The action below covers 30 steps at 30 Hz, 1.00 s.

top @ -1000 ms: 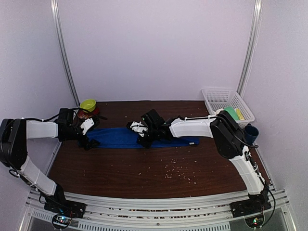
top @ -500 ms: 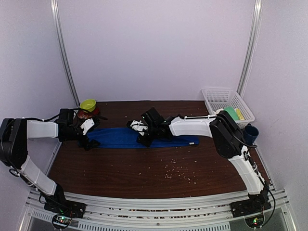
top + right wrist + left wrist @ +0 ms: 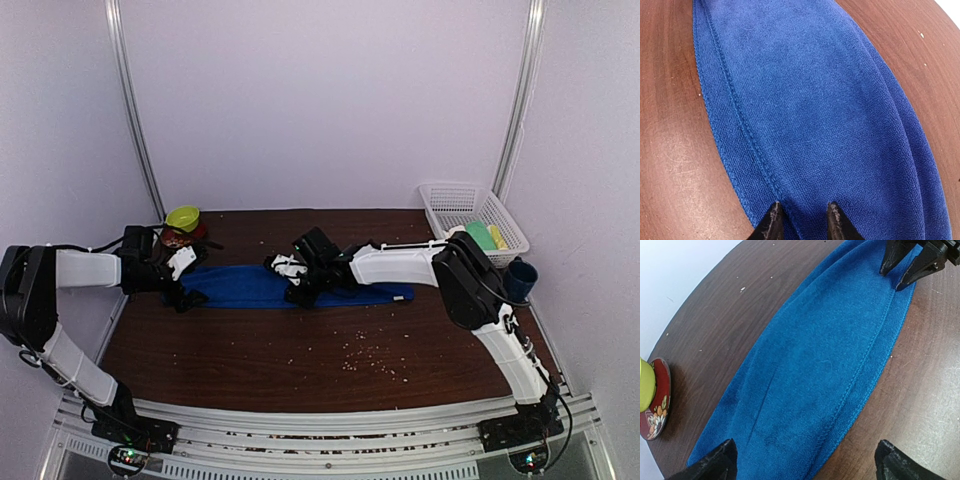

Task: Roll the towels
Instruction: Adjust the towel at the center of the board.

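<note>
The royal blue towel (image 3: 250,285) lies flat on the brown table, folded lengthwise, running left to right. It also shows in the left wrist view (image 3: 825,355) and the right wrist view (image 3: 815,110). My left gripper (image 3: 187,290) is wide open over the towel's left end, one finger (image 3: 715,465) on each side of the cloth. My right gripper (image 3: 297,288) is over the towel's middle, jaws a little apart, tips (image 3: 772,215) resting on the cloth by its near hem; it also shows in the left wrist view (image 3: 912,272). I cannot make out the cream-white towel.
A green bowl (image 3: 183,217) sits on a red patterned plate (image 3: 652,400) at the back left, close to my left gripper. A white mesh basket (image 3: 450,195) with green and yellow items stands back right, a dark blue cup (image 3: 522,272) beside it. Crumbs (image 3: 365,355) dot the table's front.
My right gripper has barely moved. The left gripper and the towel have stayed put.
</note>
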Motion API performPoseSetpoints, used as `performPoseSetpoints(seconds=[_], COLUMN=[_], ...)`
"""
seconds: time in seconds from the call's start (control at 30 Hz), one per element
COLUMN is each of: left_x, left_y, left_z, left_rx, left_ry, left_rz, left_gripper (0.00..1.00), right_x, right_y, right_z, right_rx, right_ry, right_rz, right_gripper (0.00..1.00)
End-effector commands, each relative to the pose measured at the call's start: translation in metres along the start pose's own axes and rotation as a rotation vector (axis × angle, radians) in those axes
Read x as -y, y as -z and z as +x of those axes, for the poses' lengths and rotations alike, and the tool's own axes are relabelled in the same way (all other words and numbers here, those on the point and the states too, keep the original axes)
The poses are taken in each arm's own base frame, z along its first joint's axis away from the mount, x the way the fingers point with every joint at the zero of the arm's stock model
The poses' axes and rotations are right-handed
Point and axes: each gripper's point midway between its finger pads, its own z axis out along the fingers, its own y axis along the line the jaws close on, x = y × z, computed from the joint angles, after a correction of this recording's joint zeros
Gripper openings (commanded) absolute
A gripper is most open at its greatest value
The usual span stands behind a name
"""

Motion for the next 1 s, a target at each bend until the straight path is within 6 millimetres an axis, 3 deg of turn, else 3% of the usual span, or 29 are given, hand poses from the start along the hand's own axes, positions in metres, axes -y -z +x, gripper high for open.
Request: performPoseSetpoints(seconds=[0.0, 0.2, 0.5, 0.77, 0.97], left_x=[-0.001, -0.001, -0.001, -0.001, -0.01], left_y=[-0.003, -0.004, -0.004, -0.004, -0.006], left_z=[-0.003, -0.002, -0.002, -0.001, 0.003], left_rx=[0.016, 0.014, 0.013, 0.008, -0.035], left_ry=[-0.007, -0.005, -0.005, -0.008, -0.005], left_rz=[-0.006, -0.005, -0.005, -0.008, -0.037], left_gripper=[0.98, 0.98, 0.98, 0.98, 0.98], right_x=[0.003, -0.001, -0.004, -0.004, -0.002], right_y=[-0.007, -0.01, -0.008, 0.008, 0.012], right_z=[0.004, 0.007, 0.003, -0.017, -0.017], right_rx=[-0.011, -0.019, -0.006, 0.035, 0.014], right_ry=[-0.005, -0.008, -0.018, -0.029, -0.023], right_rz=[-0.003, -0.018, -0.043, -0.052, -0.046], right_gripper=[0.31, 0.24, 0.01, 0.04, 0.05])
